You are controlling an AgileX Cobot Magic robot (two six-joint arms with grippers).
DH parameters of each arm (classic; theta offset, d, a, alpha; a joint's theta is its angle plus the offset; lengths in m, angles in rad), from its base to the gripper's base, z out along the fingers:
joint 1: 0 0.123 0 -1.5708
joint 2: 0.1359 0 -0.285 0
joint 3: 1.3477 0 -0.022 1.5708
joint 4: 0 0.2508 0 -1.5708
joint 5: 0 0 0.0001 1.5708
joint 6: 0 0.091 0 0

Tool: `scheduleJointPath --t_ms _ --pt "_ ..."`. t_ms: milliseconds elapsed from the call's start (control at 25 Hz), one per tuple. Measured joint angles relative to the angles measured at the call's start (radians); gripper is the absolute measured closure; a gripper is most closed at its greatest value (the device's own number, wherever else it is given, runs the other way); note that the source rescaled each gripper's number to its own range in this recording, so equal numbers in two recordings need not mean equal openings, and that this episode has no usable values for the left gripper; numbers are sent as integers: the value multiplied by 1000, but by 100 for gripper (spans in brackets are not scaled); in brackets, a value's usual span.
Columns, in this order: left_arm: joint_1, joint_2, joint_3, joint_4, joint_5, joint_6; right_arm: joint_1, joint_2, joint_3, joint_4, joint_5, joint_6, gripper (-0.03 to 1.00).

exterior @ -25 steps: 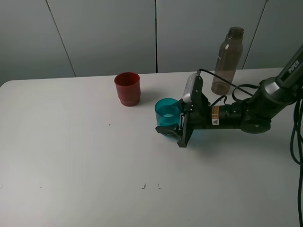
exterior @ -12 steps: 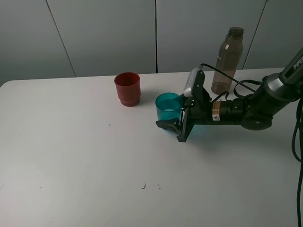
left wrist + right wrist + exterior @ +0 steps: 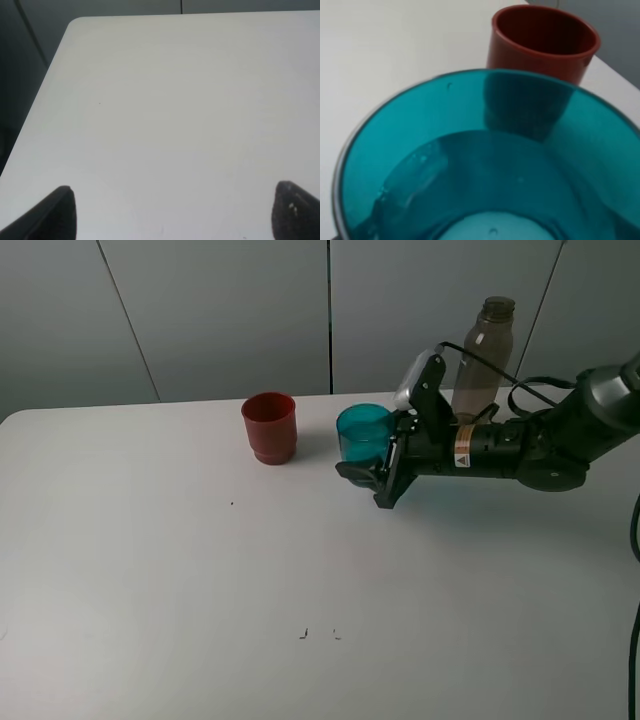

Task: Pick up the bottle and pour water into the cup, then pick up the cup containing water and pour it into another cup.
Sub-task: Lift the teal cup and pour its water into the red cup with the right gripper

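Observation:
My right gripper (image 3: 376, 456) is shut on the teal translucent cup (image 3: 364, 433) and holds it upright above the table, just right of the red cup (image 3: 269, 427). The right wrist view looks down into the teal cup (image 3: 485, 165), which has a little water at its bottom, with the red cup (image 3: 542, 42) beyond its rim. The smoky grey-brown bottle (image 3: 484, 360) stands upright at the back, behind the right arm. My left gripper (image 3: 172, 215) is open over bare table; only its two dark fingertips (image 3: 57, 212) show.
The white table (image 3: 180, 580) reaches to a grey panelled wall (image 3: 220, 310) at the back. Black cables (image 3: 632, 540) hang at the right edge. A few small dark marks (image 3: 303, 634) dot the tabletop near the front.
My right gripper has lifted the teal cup off the table and carried it up and slightly back. The red cup and the bottle have not moved.

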Motion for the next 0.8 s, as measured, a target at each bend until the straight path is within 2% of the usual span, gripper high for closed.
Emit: scheduleJointPath --t_ms 320,600,800 --pt "0 0 0 0 0 -2 2 -19 -105 2 14 189 90" --pt "0 0 0 0 0 -4 58 -19 -234 0 222 303 90" --pt "0 0 0 0 0 -4 79 -19 -325 16 260 344 90"
